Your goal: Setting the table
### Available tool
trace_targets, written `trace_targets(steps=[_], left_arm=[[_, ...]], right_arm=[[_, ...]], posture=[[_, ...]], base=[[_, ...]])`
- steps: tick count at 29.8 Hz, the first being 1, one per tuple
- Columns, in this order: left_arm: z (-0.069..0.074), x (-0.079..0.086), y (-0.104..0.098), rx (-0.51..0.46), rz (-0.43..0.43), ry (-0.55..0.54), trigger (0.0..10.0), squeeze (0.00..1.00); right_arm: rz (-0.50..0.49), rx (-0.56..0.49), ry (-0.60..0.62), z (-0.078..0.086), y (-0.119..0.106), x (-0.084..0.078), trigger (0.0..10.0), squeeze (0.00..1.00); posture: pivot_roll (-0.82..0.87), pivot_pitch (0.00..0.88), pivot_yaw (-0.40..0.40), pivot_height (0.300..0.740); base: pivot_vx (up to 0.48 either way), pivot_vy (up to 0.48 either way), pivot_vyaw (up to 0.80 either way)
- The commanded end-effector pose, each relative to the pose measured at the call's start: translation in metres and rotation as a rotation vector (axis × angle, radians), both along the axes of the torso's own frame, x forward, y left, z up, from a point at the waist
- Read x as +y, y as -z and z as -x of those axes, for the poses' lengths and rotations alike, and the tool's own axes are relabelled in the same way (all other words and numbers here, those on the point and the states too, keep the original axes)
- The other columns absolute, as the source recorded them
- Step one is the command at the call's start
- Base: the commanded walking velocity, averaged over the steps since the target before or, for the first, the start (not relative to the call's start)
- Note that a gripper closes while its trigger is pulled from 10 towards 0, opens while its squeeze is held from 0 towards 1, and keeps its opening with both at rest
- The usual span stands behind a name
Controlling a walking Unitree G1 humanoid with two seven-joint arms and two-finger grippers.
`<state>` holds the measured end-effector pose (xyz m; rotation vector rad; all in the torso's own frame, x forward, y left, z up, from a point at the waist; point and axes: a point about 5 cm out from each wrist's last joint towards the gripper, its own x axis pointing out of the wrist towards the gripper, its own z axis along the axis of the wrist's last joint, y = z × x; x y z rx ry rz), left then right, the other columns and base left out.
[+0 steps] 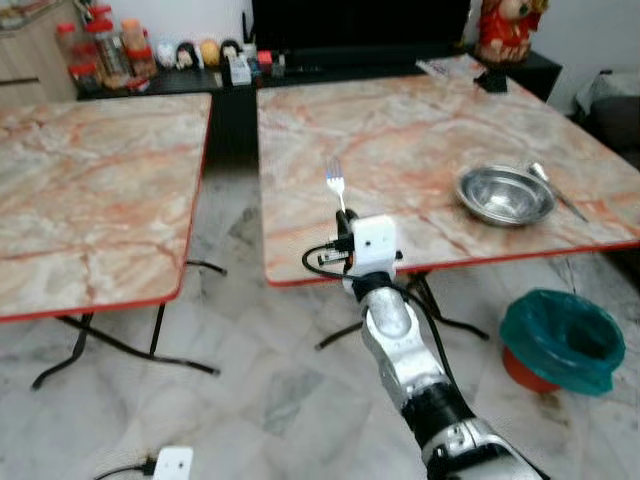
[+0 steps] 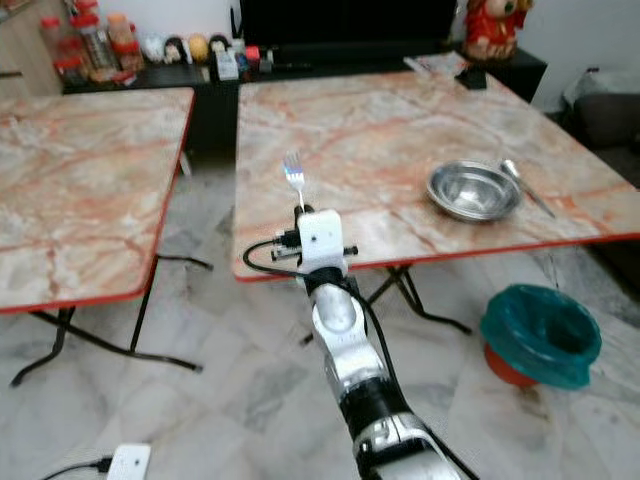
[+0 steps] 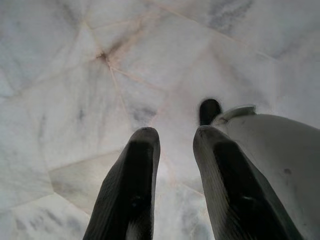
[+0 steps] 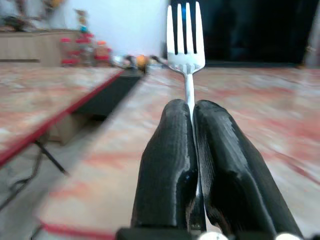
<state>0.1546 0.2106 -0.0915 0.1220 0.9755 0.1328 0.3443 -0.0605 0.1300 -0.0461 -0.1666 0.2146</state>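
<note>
On the red-edged marble-patterned folding table (image 1: 420, 130) the round steel bowl (image 1: 505, 194) lies ahead-right of the right gripper (image 4: 192, 112); the upright silver fork (image 1: 336, 185) is clamped there; the left gripper (image 3: 175, 142), fingers apart, is hung idle.

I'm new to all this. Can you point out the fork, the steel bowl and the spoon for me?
fork (image 4: 185, 35): right wrist view, on the tines.
steel bowl (image 1: 505, 194): left eye view, on its inside.
spoon (image 1: 557, 191): left eye view, on the handle.
</note>
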Motion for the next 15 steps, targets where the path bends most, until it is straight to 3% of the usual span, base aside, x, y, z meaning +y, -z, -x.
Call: trace_targets(steps=[1, 11, 15], left_arm=[[0.0016, -0.0036, 0.0014, 0.015, 0.0, 0.032, 10.0, 0.0], [-0.0002, -0.0038, 0.0004, -0.01, 0.02, -0.003, 10.0, 0.0], [-0.0001, -0.0032, 0.0003, -0.009, 0.015, -0.013, 10.0, 0.0]], right_arm=[[-0.011, -0.005, 0.016, -0.0017, -0.0028, -0.0026, 10.0, 0.0], [-0.008, -0.002, 0.015, -0.0022, -0.0028, -0.0032, 10.0, 0.0], [-0.008, -0.003, 0.013, -0.0022, -0.0033, -0.003, 10.0, 0.0]], posture=[[0.0, 0.012, 0.033, 0.74], [0.0, 0.018, 0.028, 0.74], [0.01, 0.03, 0.023, 0.74]], base=[[0.0, -0.322, 0.0], [0.0, -0.033, 0.0], [0.339, 0.0, 0.0]])
